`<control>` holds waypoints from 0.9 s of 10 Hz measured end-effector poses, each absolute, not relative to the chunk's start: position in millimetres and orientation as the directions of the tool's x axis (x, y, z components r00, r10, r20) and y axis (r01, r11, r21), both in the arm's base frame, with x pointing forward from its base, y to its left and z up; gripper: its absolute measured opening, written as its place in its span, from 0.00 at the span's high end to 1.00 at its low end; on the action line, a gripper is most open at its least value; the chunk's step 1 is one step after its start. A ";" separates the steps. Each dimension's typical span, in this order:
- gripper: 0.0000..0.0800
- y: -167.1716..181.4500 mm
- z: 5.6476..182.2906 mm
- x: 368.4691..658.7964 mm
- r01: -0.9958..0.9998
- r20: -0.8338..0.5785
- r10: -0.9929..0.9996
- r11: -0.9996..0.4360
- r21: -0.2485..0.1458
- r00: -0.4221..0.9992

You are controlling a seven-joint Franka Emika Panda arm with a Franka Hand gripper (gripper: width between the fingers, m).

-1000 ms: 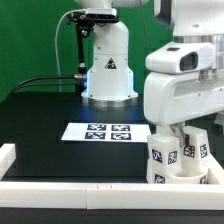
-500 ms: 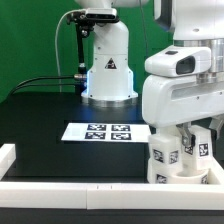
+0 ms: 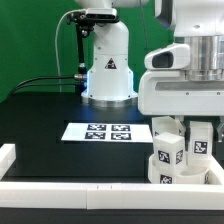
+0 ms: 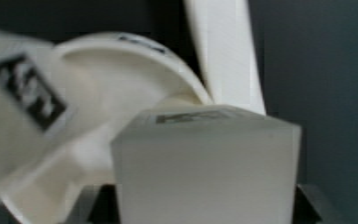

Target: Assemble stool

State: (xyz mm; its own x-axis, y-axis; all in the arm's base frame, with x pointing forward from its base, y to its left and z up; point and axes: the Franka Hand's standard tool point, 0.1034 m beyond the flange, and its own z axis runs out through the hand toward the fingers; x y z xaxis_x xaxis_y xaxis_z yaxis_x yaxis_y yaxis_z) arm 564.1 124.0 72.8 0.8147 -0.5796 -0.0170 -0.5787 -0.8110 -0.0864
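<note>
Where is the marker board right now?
In the exterior view the marker board lies flat mid-table, in front of the arm's base and to the view's left of the stool parts.

The chunky white plastic stool legs carry black-and-white square marker tags. The round white plastic disc seat shows a black mark on its rim. The flat white marker board has a row of black square patterns. The surface is black, the long border rail is white, and the background wall is green.
</note>
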 end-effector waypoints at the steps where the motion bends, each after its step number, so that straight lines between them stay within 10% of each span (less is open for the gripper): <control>1: 0.58 123.0 71.8 564.1 -0.636 -0.030 -0.636 -0.766 -0.091 0.771; 5: 0.58 123.8 71.0 563.6 -0.813 -0.067 -0.811 -0.576 -0.083 0.581; 9: 0.58 120.1 77.5 575.0 -0.996 -0.182 -0.981 0.075 -0.054 -0.064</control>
